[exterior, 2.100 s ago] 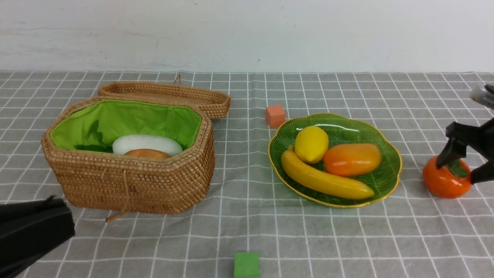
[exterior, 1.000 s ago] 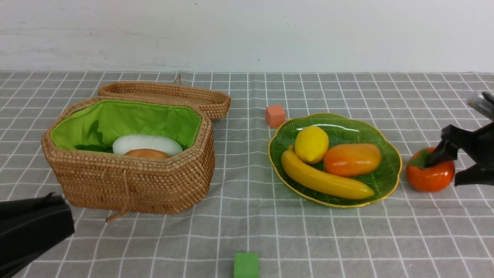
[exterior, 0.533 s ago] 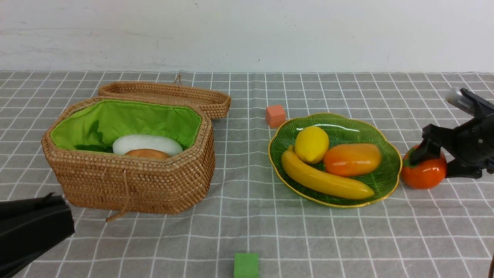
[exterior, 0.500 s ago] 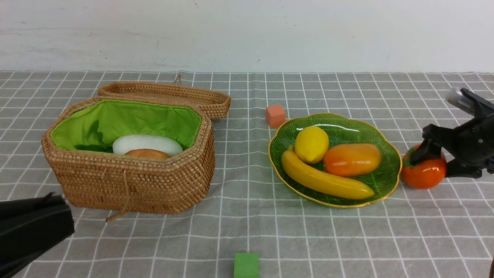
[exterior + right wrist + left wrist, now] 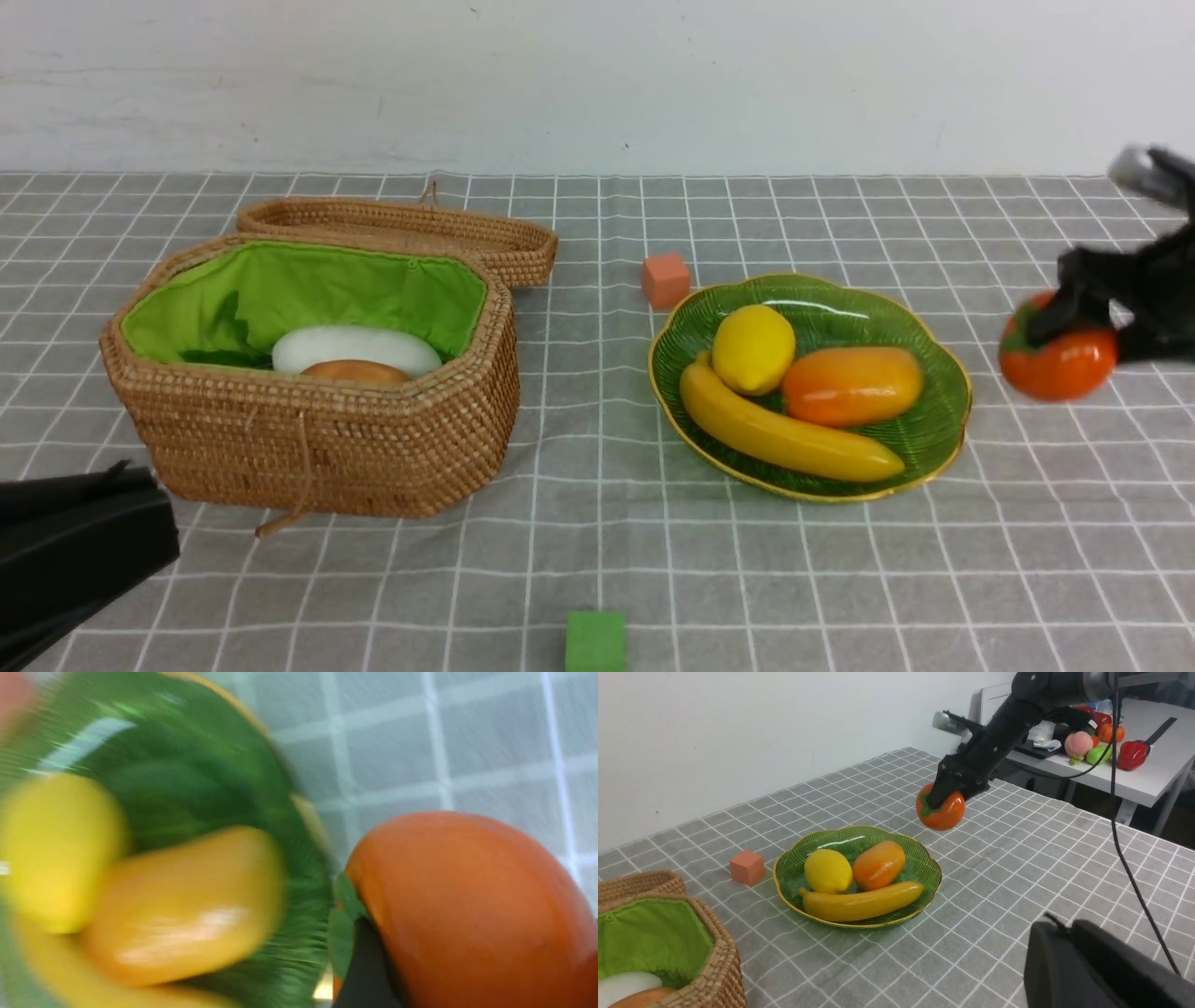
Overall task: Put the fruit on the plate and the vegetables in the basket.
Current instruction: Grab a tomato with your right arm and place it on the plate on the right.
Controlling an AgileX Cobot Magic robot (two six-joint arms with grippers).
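Right claw (image 5: 1074,338) grips 1 persimmon (image 5: 1060,362) off the cloth; we see the plate (image 5: 938,439) lying to its left.

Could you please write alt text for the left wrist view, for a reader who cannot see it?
The right gripper holds a persimmon in the air beyond a green plate carrying a lemon, mango and banana. An orange cube sits beside the plate, and a wicker basket fills one corner.
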